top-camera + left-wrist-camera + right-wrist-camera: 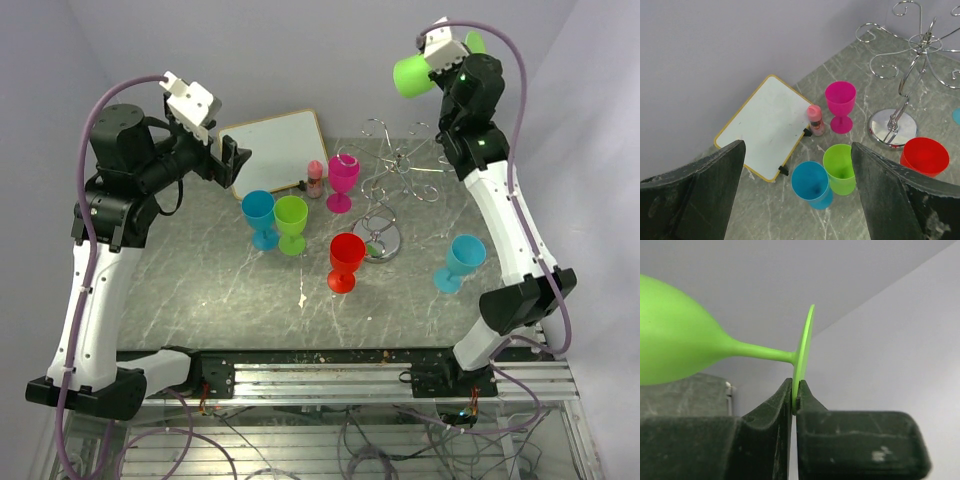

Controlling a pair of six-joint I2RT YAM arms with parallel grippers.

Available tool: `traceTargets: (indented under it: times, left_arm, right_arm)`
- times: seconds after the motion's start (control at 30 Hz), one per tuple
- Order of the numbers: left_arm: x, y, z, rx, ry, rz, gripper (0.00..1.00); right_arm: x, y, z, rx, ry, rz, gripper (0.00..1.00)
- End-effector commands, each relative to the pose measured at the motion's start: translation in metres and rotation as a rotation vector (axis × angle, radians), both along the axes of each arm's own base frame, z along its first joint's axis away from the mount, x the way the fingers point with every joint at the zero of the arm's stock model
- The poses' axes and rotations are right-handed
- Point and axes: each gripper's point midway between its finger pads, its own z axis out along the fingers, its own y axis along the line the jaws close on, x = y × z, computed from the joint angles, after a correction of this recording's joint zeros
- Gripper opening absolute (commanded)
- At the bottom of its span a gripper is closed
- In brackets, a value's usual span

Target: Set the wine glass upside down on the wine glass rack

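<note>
My right gripper (795,390) pinches the green wine glass (675,345) by its foot's rim, lying sideways, raised well above the wine glass rack (405,165). My left gripper (797,147) gapes empty, left of the rack. Next I should tip the bowl downward and slide the stem into a loop.

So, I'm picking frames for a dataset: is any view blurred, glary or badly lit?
Top external: even soft light, all sharp, the wine glass rack thin but readable. Left wrist: table sharp, glare on the rack's round base, the open left hand dark. Right wrist: the green wine glass bowl is soft near the lens, the right hand shaded.
</note>
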Motion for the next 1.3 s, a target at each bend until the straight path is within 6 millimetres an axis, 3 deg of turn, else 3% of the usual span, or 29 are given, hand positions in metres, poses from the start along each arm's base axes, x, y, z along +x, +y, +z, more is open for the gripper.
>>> traceTargets:
  times: [0.0,0.6,0.93,1.27]
  left_arm:
    - [-0.002,0.004,0.0,0.024,-0.027,0.004,0.96]
    - [-0.001,0.013,-0.01,0.06,-0.025,0.034,0.95]
    - [0.004,0.012,-0.022,0.055,0.006,0.025,0.95]
    - [0.006,0.015,-0.026,0.034,0.02,0.026,0.95]
  right_arm:
    - [0.013,-0.009,-0.009,-0.159,0.028,-0.076,0.0]
    - [0.056,0.034,-0.077,-0.528,0.191,0.268,0.0]
    - [0.052,0.057,-0.106,-0.631,0.335,0.488,0.0]
    - [0.042,0.071,-0.116,-0.646,0.392,0.604,0.0]
